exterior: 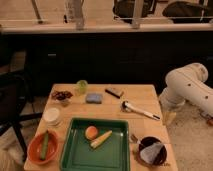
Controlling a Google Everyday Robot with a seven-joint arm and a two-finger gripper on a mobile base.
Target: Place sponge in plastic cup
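Soft blue-grey sponge (93, 98); claw (170, 116) beside wooden table (145, 97)

Matt wood table (145, 96), glossy plastic tray (77, 151), soft matt sponge (93, 98), translucent plastic cup (82, 86), smooth white arm (191, 86).

Wooden table (142, 95), dark cabinets (100, 57) behind, speckled floor (192, 137)
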